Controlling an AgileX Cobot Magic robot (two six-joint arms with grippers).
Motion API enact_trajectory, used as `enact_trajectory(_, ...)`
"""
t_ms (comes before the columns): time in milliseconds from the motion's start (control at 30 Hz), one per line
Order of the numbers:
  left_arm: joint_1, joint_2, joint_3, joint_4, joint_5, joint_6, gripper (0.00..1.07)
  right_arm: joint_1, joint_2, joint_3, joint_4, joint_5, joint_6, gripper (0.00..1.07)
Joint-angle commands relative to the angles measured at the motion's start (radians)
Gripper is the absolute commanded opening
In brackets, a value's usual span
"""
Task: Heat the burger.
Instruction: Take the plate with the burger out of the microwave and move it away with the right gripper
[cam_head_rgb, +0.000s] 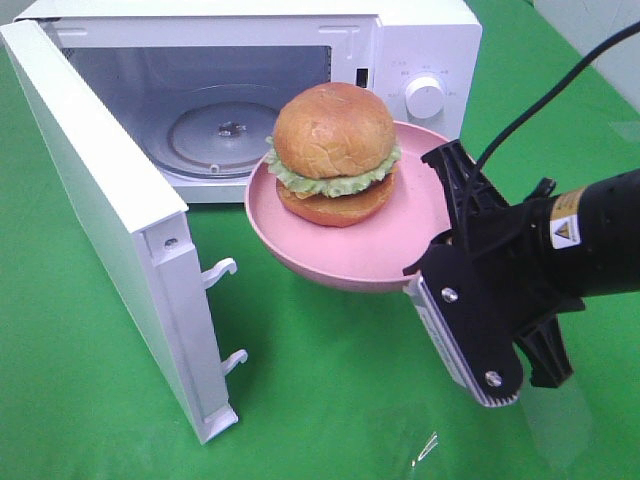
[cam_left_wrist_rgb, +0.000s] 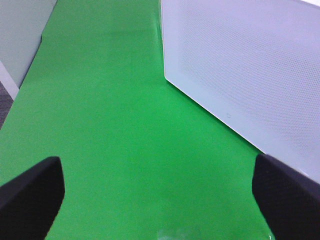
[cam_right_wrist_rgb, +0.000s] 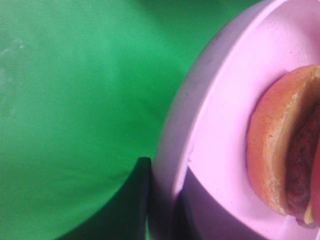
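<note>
**Burger on its plate, held in front of the open microwave**

From the high camera, the microwave (cam_head_rgb: 300, 90) stands on the green cloth (cam_head_rgb: 330, 400) with its door (cam_head_rgb: 110, 220) swung wide to the left, two latch hooks sticking out of its edge. The glass turntable (cam_head_rgb: 215, 135) lies bare inside. My right gripper (cam_head_rgb: 425, 262) pinches the near-right rim of the pink plate (cam_head_rgb: 350, 262), which hangs in the air just before the opening. The burger (cam_head_rgb: 333, 155) sits on the plate's far-left part, apart from my fingers. My left gripper is out of this view.

My left wrist camera shows only green cloth and the door's speckled white outer face (cam_left_wrist_rgb: 250, 70) close by. My left fingers (cam_left_wrist_rgb: 32, 192) stand spread wide, holding nothing.

My right wrist camera shows the plate's rim (cam_right_wrist_rgb: 200, 125) up close with the burger's bottom bun (cam_right_wrist_rgb: 272, 145) on it, and one dark finger (cam_right_wrist_rgb: 142, 195) pressed under the rim.
</note>
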Motion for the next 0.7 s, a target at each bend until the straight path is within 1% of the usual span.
enact_trajectory(33, 0.003, -0.017, -0.003, 0.000, -0.005, 0.001, 0.94, -0.006, -0.113, 0.038, 0.002, -0.001, 0.012, 0.00)
enact_trajectory(200, 0.003, -0.017, -0.003, 0.000, -0.005, 0.001, 0.94, -0.006, -0.193, 0.077, -0.017, 0.062, 0.043, 0.00)
enact_trajectory(233, 0.003, -0.017, -0.003, 0.000, -0.005, 0.001, 0.94, -0.006, -0.235, 0.097, -0.038, 0.096, 0.078, 0.00)
enact_trajectory(333, 0.003, -0.017, -0.003, 0.000, -0.005, 0.001, 0.94, -0.006, -0.275, 0.112, -0.068, 0.126, 0.129, 0.00)
enact_trajectory(400, 0.003, -0.017, -0.003, 0.000, -0.005, 0.001, 0.94, -0.006, -0.322, 0.126, -0.132, 0.175, 0.209, 0.00)
enact_trajectory(433, 0.003, -0.017, -0.003, 0.000, -0.005, 0.001, 0.94, -0.006, -0.322, 0.126, -0.132, 0.175, 0.209, 0.00)
enact_trajectory(467, 0.003, -0.017, -0.003, 0.000, -0.005, 0.001, 0.94, -0.006, -0.352, 0.127, -0.187, 0.220, 0.292, 0.00)
enact_trajectory(500, 0.003, -0.017, -0.003, 0.000, -0.005, 0.001, 0.94, -0.006, -0.352, 0.127, -0.187, 0.220, 0.292, 0.00)
enact_trajectory(533, 0.003, -0.017, -0.003, 0.000, -0.005, 0.001, 0.94, -0.006, -0.377, 0.127, -0.245, 0.256, 0.389, 0.00)
enact_trajectory(567, 0.003, -0.017, -0.003, 0.000, -0.005, 0.001, 0.94, -0.006, -0.377, 0.127, -0.245, 0.256, 0.389, 0.00)
enact_trajectory(600, 0.003, -0.017, -0.003, 0.000, -0.005, 0.001, 0.94, -0.006, -0.392, 0.127, -0.312, 0.291, 0.479, 0.00)
enact_trajectory(633, 0.003, -0.017, -0.003, 0.000, -0.005, 0.001, 0.94, -0.006, -0.392, 0.127, -0.312, 0.291, 0.479, 0.00)
enact_trajectory(667, 0.003, -0.017, -0.003, 0.000, -0.005, 0.001, 0.94, -0.006, -0.399, 0.127, -0.392, 0.330, 0.576, 0.00)
enact_trajectory(700, 0.003, -0.017, -0.003, 0.000, -0.005, 0.001, 0.94, -0.006, -0.399, 0.127, -0.392, 0.330, 0.576, 0.00)
